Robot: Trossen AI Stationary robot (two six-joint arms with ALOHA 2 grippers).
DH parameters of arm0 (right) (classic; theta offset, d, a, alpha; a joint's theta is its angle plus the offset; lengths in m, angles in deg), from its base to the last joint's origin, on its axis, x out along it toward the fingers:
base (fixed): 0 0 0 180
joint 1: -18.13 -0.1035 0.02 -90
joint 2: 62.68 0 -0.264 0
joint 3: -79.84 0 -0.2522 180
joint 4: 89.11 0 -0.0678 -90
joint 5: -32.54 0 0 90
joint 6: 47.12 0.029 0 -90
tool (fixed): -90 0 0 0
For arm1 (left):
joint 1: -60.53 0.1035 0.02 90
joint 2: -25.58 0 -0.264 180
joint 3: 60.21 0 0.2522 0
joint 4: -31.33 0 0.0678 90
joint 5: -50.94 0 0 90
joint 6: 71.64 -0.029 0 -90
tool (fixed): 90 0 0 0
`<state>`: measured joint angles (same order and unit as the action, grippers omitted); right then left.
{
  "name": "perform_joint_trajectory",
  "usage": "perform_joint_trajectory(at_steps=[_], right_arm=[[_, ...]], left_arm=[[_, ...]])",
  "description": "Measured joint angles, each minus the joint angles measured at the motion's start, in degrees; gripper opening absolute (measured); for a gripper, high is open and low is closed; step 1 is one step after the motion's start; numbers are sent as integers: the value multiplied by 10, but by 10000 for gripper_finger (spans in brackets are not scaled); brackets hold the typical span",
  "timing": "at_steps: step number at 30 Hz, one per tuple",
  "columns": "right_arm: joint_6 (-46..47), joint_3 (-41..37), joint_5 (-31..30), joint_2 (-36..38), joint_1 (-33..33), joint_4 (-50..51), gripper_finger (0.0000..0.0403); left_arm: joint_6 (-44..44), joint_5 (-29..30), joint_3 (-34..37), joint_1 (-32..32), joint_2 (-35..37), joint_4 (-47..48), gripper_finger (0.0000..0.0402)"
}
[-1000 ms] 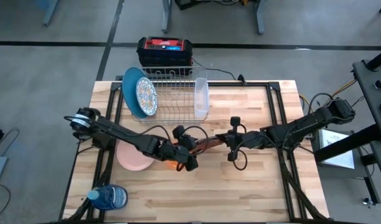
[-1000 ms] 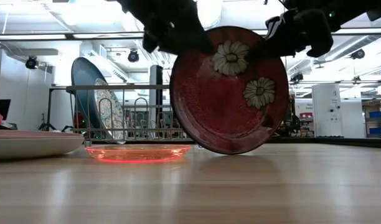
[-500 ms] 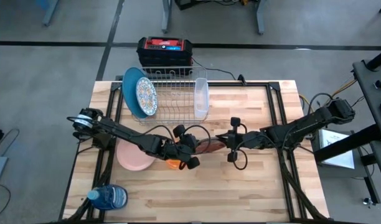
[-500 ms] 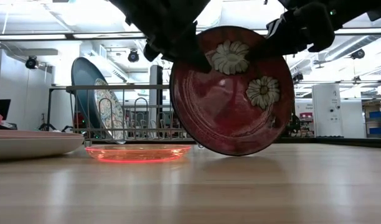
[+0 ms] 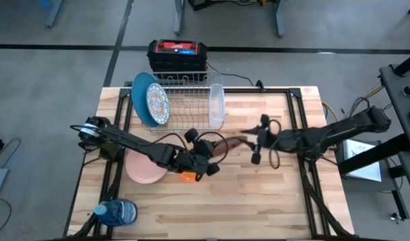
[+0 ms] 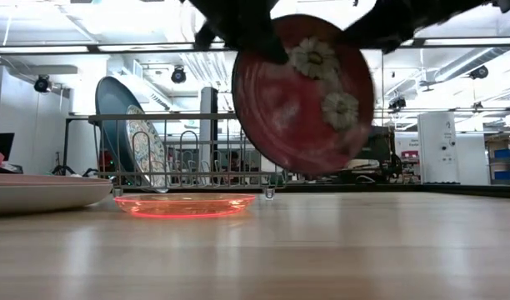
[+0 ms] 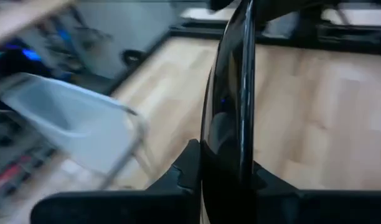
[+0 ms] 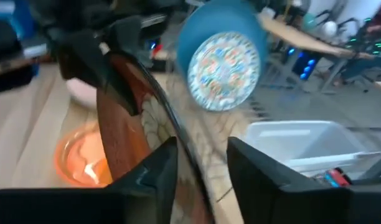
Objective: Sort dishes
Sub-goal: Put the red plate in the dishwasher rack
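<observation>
From above, the drying rack at the far side of the table already held the blue plate and the patterned plate on edge, while the pink dish and orange bowl lay on the table's left, so the sort looked partly done. The left gripper pinched the dark red flowered plate at mid-table; the right gripper was just right of it. From table height, that plate hung clear of the wood, apparently bound for the rack. The left wrist showed the fingers clamped on its rim. The right wrist showed open fingers flanking the rim without gripping.
</observation>
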<state>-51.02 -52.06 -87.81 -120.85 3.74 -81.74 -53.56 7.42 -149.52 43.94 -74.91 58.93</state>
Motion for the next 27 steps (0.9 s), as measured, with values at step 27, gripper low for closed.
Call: perform_joint_trajectory(at_steps=[27], right_arm=[[98,-8,-118,123,16,85,224]], left_arm=[[194,188,-307,-10,2,535,17]])
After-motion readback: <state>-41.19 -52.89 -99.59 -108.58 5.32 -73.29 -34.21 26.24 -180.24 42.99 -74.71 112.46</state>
